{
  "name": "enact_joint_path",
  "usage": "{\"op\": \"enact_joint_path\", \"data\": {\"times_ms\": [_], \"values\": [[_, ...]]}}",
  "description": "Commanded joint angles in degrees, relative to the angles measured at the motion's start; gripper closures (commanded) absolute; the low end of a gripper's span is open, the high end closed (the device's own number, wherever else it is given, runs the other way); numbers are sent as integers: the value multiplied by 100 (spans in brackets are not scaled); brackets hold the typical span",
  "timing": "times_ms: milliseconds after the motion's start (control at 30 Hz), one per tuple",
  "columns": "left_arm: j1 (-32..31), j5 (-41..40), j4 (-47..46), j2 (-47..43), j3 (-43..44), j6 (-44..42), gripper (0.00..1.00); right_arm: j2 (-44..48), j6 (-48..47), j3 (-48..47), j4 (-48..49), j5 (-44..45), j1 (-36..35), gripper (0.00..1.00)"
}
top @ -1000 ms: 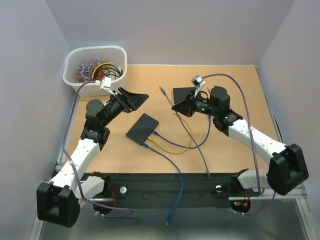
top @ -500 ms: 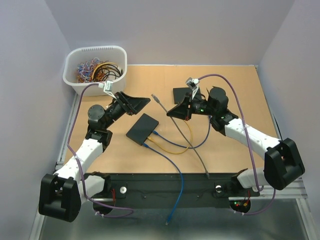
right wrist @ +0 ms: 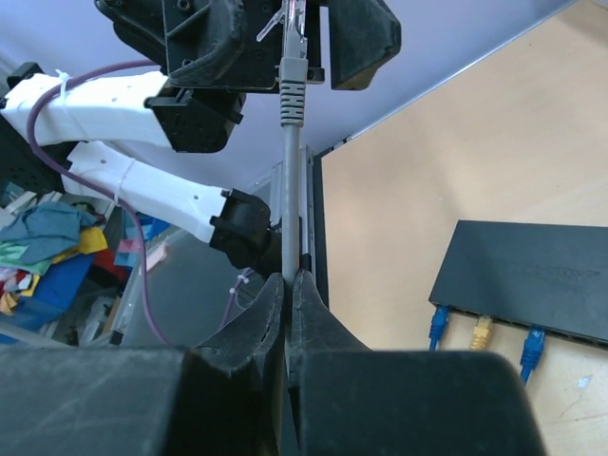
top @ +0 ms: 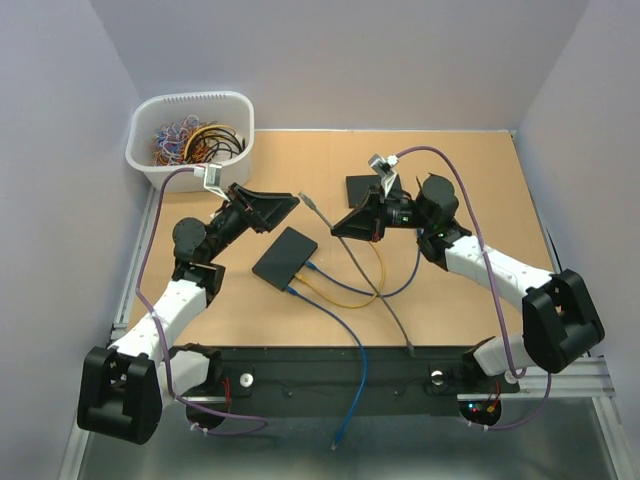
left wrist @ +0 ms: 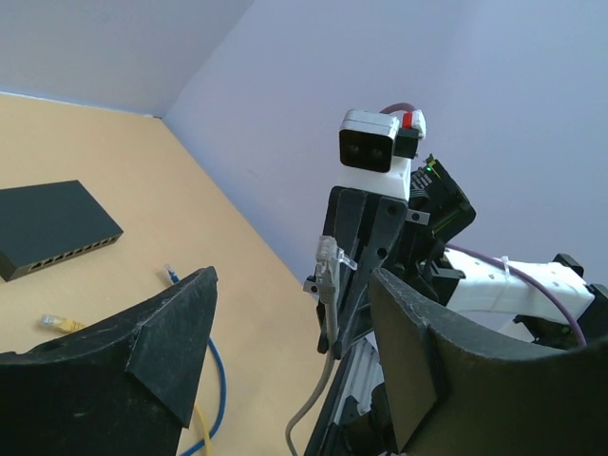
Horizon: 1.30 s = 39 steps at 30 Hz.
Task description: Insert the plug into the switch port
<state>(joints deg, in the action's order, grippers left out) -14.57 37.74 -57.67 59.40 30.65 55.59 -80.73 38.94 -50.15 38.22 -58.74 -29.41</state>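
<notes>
We find the right gripper (top: 338, 225), clamped on the grey cable (right wrist: 288, 190), has carried the plug (top: 306, 198) leftward, raised beyond the switch (top: 285, 257). The left gripper (top: 288, 203), jaws apart, has barely moved.

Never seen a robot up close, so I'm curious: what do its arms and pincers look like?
The left arm and right arm have white segments between black joints. A purple cable loops along each to a white wrist camera. The left gripper and right gripper are black, with wedge-shaped fingers.

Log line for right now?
right jaws: shut on grey cable | plug: aloft, at left jaws | left jaws: open, empty | switch: on table, plug not in
</notes>
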Motion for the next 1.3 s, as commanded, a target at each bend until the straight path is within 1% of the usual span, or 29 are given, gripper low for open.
{"op": "enact_joint_path", "data": {"times_ms": [0,133,333,567,767,967,1100,1267], "values": [[-37,120,-473,-104,-60,31,26,40,272,84,634,-243,-74,100],[-46,102,-508,-174,-33,31,26,-39,369,93,713,-296,-109,100],[-55,102,-526,-192,46,74,30,-75,430,102,828,-235,-241,100],[-81,67,-535,-200,63,118,39,-162,457,76,872,-199,-355,99],[-73,76,-535,-350,63,127,39,-303,483,76,889,-41,-346,99],[-73,76,-289,-420,125,5,38,-470,799,163,1328,-15,-346,100],[-81,41,-262,-368,55,-13,47,-488,861,172,1478,-15,-355,100],[-90,120,-262,-262,55,-13,49,-505,966,199,1583,29,-355,100]]}}
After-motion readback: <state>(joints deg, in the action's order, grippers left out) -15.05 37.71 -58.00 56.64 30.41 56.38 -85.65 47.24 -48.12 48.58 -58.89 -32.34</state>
